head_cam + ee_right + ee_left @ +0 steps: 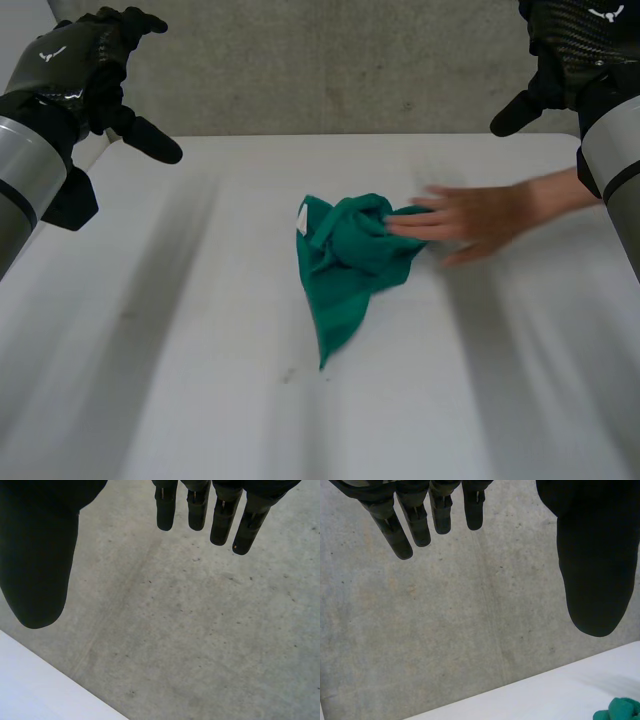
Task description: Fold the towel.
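The white surface (200,420) spreads out below both robot hands, and a grey concrete wall (350,70) stands behind it.

The green towel (345,265) lies crumpled in one heap on the surface, between the two robot hands and lower than both, well apart from each. One long pointed corner of it runs out flat towards the robot's body. On the heap's side facing the left robot hand a small white label (302,217) shows.

A person's hand (480,218) reaches in from the side of the right robot hand, passing under that arm, and its fingertips touch the towel's edge.

The left robot hand (80,55) is raised above the surface, and its fingers (417,525) are straight and spread, holding nothing. The right robot hand (575,45) is raised the same way, its fingers (222,520) also straight and empty.

I judge the towel to be light, soft and limp, so it will sag and follow any pull and will not keep a shape. Folding has not yet begun. The cloth probably needs spreading flat first, and the loose pointed corner seems the easiest place to pinch. While the person's hand is on the towel, reaching down looks risky.
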You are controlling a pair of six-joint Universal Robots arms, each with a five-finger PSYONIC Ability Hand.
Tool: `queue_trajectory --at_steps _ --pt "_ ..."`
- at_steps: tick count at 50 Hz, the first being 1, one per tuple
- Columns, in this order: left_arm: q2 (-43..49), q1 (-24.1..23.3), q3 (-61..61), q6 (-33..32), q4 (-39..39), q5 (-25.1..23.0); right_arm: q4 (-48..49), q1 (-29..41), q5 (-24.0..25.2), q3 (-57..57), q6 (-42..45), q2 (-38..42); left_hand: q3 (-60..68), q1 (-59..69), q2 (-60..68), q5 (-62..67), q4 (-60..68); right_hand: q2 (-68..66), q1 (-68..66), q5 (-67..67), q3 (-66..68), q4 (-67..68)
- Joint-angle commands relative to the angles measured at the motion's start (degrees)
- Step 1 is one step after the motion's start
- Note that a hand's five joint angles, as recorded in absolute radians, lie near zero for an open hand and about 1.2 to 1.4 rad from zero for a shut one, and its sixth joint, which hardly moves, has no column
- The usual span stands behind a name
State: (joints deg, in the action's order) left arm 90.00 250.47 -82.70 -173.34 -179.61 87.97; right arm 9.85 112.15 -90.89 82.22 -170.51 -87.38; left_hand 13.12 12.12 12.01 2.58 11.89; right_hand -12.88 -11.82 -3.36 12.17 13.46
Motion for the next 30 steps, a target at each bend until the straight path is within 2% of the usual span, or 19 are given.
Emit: queue_trajectory --at_steps 1,11,21,30 --pt "1.1 -0.5 -0.1 0.1 0.0 0.0 0.0 -0.1 2.8 0.0 -0.1 0.1 -3.1 -2.1 -2.0 -2.5 -1.8 2.9 1.8 3.4 -2.2 -3.5" --pt "5.5 -2.9 -0.2 0.2 0.0 0.1 -0.4 -0.2 6.9 -0.5 0.0 0.5 -3.1 -2.1 -2.0 -2.5 -1.8 2.9 1.8 3.4 -2.2 -3.5" --pt "14.2 -7.4 0.5 0.3 -0.9 0.3 -0.8 -0.2 7.4 -0.7 2.2 2.9 -3.1 -2.1 -2.0 -2.5 -1.8 2.9 1.8 3.4 -2.2 -3.5" --pt "30.5 -14.0 5.4 -0.1 -12.3 -0.1 -0.9 -0.2 6.9 0.4 4.9 5.5 -1.4 -0.4 -0.3 -0.9 -0.2 2.9 1.8 3.4 -2.2 -3.5"
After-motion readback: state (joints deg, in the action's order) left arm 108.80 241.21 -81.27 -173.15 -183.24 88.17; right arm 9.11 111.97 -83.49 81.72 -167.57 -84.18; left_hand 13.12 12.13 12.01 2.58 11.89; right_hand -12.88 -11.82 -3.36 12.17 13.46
